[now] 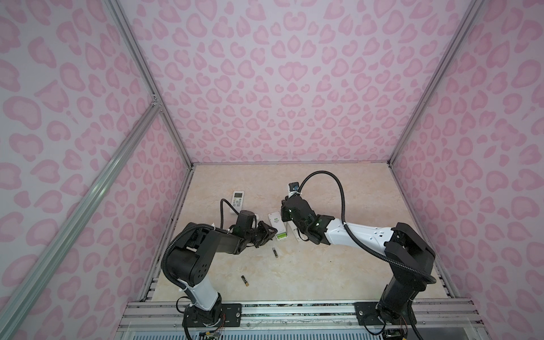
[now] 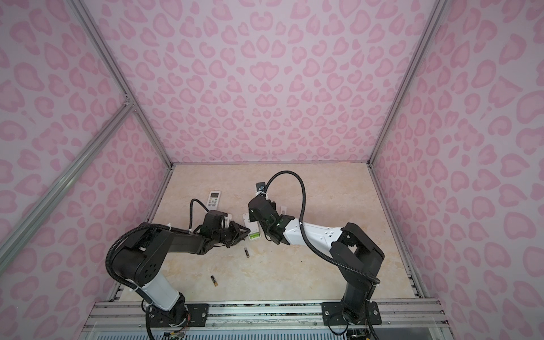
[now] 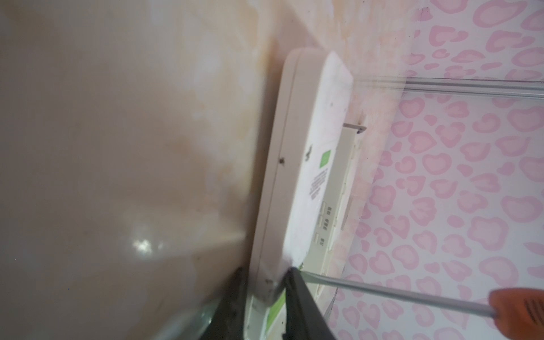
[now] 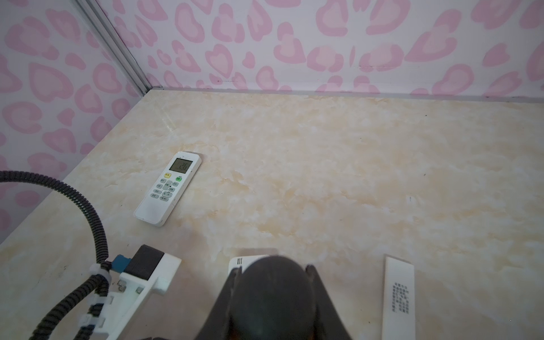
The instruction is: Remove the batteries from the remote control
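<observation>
**Top views.** A white face-down remote control (image 1: pixel 274 220) is lying near the middle of the beige marble-pattern tabletop (image 1: pixel 338 265). Its battery bay is standing open at the end nearer the arm bases. The lime green batteries (image 1: pixel 281 235) are sitting inside that bay in both top views (image 2: pixel 254 235). The left gripper (image 1: pixel 270 232) is meeting that end of the remote from the left. Two black gold-ended batteries are lying loose on the table. One (image 1: pixel 275 252) is just in front of the open bay and the other (image 1: pixel 245 281) is well nearer the bases. A white face-up remote with a display (image 1: pixel 238 200) is resting apart, toward the far left.

**Left wrist.** The dark fingers (image 3: pixel 300 306) are clamping the face-down remote's end across its thickness. A green battery edge (image 3: pixel 276 309) is showing between them. An orange-handled steel-shaft screwdriver (image 3: pixel 382 294) is reaching in, with its tip at the remote's end beside the finger.

**Right wrist.** The right gripper (image 4: pixel 272 282) is holding the screwdriver's dark rounded handle end. A flat white cover plate (image 4: pixel 399 297) is lying just beside it, not touching.
</observation>
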Motion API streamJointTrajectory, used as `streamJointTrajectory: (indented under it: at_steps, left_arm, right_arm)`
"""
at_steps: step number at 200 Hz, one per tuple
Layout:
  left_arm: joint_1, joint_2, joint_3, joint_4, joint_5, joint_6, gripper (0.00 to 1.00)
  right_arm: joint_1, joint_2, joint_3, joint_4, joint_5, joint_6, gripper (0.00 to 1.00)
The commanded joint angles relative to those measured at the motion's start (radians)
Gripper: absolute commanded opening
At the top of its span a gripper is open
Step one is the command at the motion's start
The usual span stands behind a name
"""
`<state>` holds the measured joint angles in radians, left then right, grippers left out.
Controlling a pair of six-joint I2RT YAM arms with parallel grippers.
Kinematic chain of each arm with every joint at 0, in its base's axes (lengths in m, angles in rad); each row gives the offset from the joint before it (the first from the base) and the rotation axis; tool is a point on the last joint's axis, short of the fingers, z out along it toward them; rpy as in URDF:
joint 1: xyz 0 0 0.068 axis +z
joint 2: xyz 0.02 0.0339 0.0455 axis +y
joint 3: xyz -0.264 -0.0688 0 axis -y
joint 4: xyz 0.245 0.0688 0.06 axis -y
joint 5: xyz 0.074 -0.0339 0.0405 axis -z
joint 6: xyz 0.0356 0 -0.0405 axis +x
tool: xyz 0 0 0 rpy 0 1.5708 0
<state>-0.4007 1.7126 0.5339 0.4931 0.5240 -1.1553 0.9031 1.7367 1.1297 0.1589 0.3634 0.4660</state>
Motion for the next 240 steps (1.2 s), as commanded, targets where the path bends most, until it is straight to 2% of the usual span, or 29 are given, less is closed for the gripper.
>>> streamJointTrajectory:
  at_steps: [1, 240]
  left_arm:
    - [-0.009, 0.018, -0.013, -0.195, -0.025, -0.009, 0.27]
    - [-0.009, 0.005, -0.03, -0.194, -0.03, -0.009, 0.26]
  right_arm:
    - [0.0, -0.011, -0.015, 0.012, -0.029, 0.091, 0.0]
    - [-0.082, -0.087, -0.138, 0.145, -0.12, 0.329, 0.0]
